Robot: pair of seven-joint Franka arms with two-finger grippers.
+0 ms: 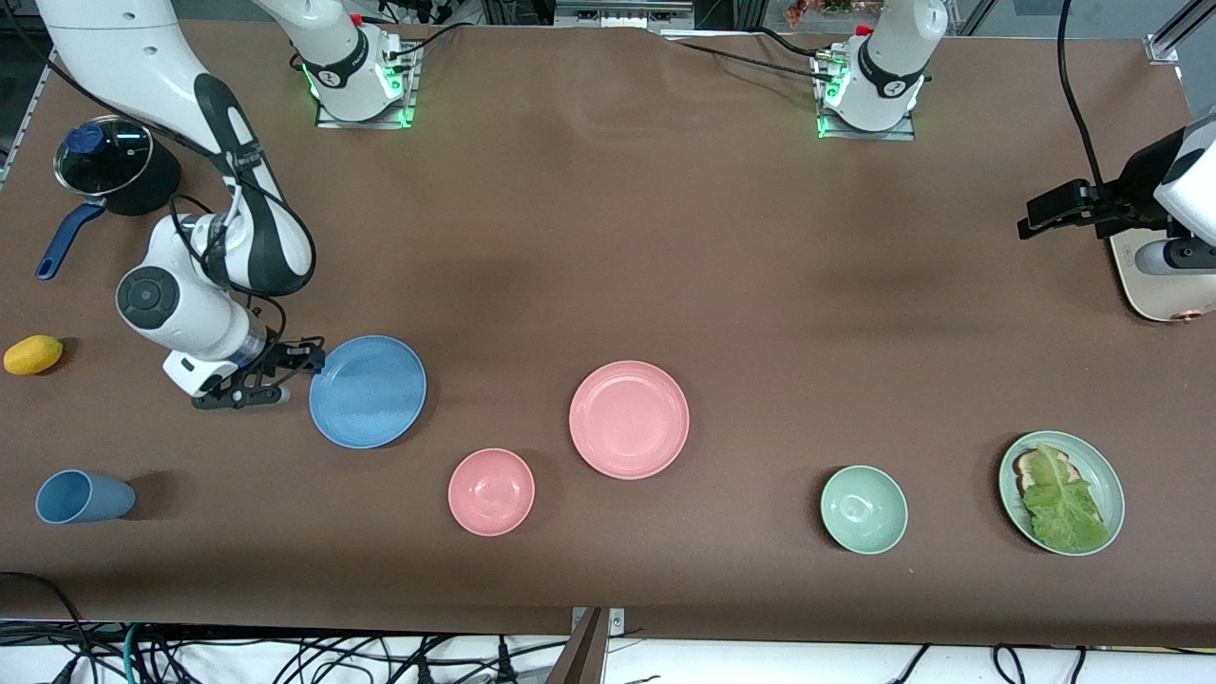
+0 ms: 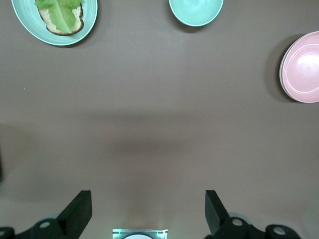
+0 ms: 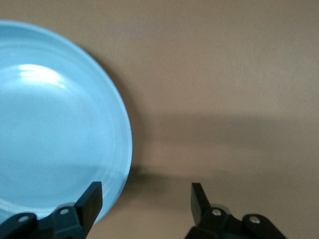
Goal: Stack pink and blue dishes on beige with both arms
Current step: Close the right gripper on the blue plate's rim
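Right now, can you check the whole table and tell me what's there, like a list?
Surface: brown table, nothing spilled seen.
Job's things: blue plate flat on the table; pink plate apart from it, a pale rim showing under it; beige plate not seen by itself.
Clutter: pink bowl, mint bowl, green plate with toast and lettuce, blue cup, lemon, lidded pot.
Grippers: right gripper, jaws open at the blue plate's rim; left gripper, jaws open, waiting over bare table.
Cables: black cables below the table's near edge.
Surroundings: arm bases lit green.
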